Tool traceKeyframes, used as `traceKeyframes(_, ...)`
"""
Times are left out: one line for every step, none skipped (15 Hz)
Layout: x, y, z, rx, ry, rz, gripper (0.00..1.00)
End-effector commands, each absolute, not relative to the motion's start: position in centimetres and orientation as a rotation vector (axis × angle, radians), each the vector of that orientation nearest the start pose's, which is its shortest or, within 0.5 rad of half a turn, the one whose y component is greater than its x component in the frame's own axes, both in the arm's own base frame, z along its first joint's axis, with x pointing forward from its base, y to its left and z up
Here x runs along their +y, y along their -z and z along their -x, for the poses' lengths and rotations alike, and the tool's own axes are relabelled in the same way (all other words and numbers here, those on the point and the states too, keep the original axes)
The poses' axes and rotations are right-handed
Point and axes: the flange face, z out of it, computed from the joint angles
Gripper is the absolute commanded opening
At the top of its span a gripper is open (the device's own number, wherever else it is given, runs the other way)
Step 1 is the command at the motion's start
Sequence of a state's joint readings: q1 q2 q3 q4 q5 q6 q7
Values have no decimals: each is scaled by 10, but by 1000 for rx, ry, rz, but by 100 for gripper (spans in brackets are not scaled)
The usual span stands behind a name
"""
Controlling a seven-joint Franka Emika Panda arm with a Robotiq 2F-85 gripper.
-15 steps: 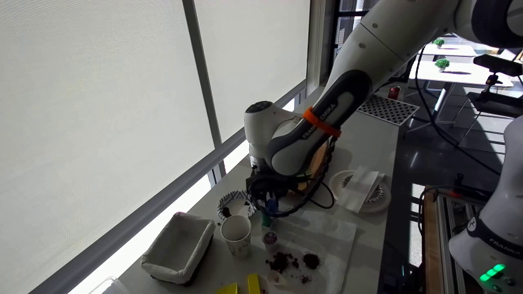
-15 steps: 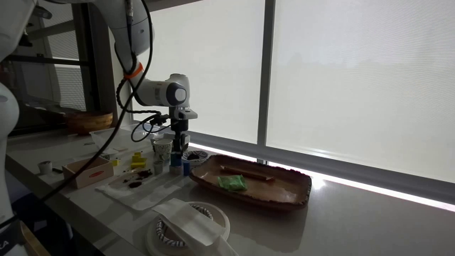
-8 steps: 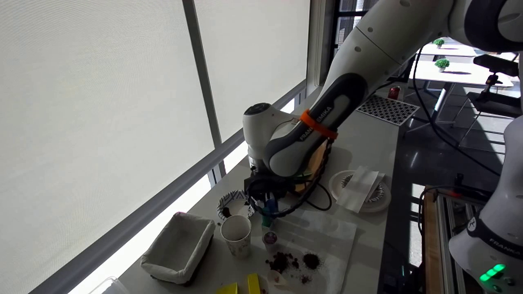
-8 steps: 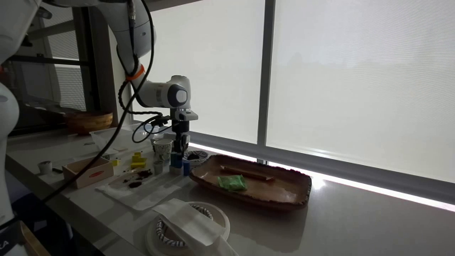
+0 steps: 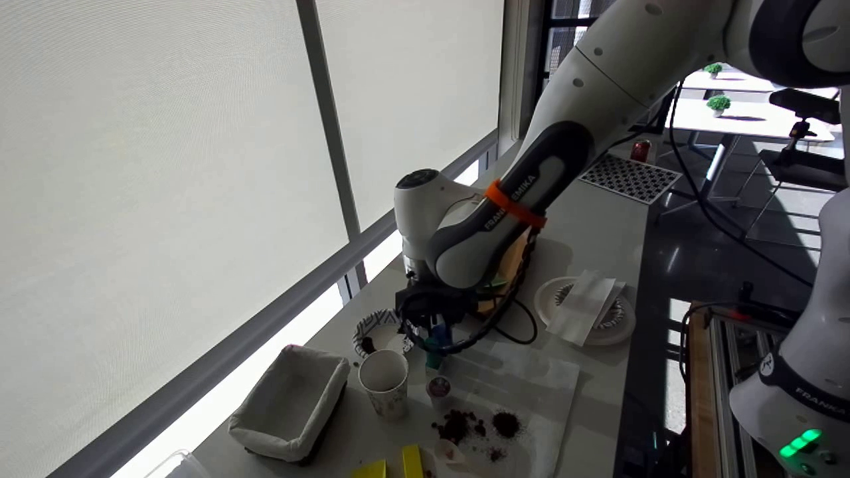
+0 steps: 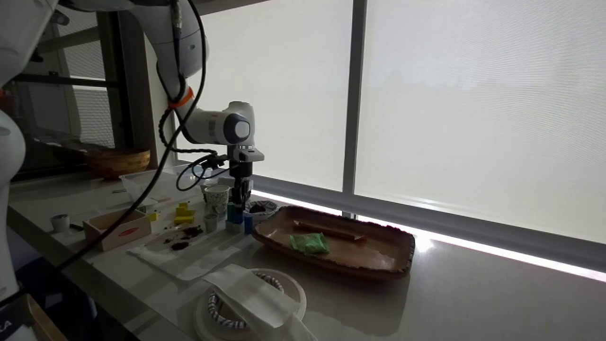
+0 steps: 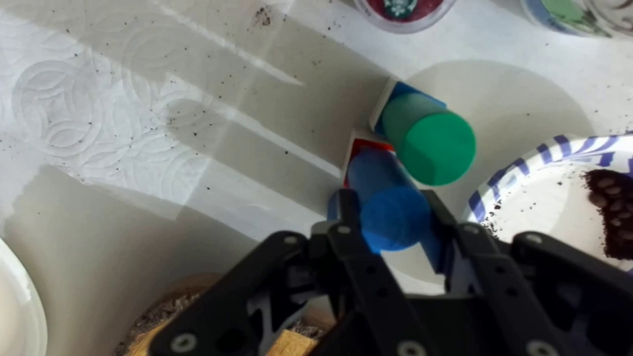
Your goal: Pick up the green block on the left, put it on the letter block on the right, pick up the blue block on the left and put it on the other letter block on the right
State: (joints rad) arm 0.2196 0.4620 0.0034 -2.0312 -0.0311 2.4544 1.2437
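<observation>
My gripper [image 7: 393, 205] is shut on the blue block [image 7: 395, 220], an upright cylinder with a finger on either side. Its lower end is at the red-faced letter block [image 7: 360, 144]; whether it bears on that block I cannot tell. Right beside it, the green block [image 7: 438, 148], also a cylinder, stands on the blue-faced letter block [image 7: 403, 91]. In an exterior view the blue block [image 6: 238, 218] hangs from the dark fingers in front of the green block [image 6: 230, 211], both above the pale letter blocks [image 6: 233, 227].
Another blue cylinder [image 6: 248, 224] stands close by on the table. Around the blocks are a paper cup [image 5: 385, 382], a small pod cup [image 5: 439, 390], a striped paper bowl [image 7: 519, 168] with dark grounds, and the oval wooden tray [image 6: 369, 272]. A lined basket [image 5: 292, 405] lies beyond the cup.
My gripper has come down slightly with the blue block in it, toward the letter blocks. The green block and everything else on the table stay where they were.
</observation>
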Motion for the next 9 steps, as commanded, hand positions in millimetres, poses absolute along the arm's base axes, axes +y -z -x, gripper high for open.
traceKeyframes(132,-210,-585,1546,-14,2754,59)
traceKeyframes(131,-211,-585,1554,-9,2746,66)
traceKeyframes(129,-213,-585,1560,-3,2742,73)
traceKeyframes(127,-216,-584,1570,6,2739,82)
traceKeyframes(126,-219,-583,1577,15,2733,88)
traceKeyframes(124,-222,-582,1586,27,2729,95)
traceKeyframes(124,-226,-582,1589,32,2729,100)
traceKeyframes(123,-230,-581,1590,39,2730,100)
traceKeyframes(124,-235,-580,1589,50,2727,100)
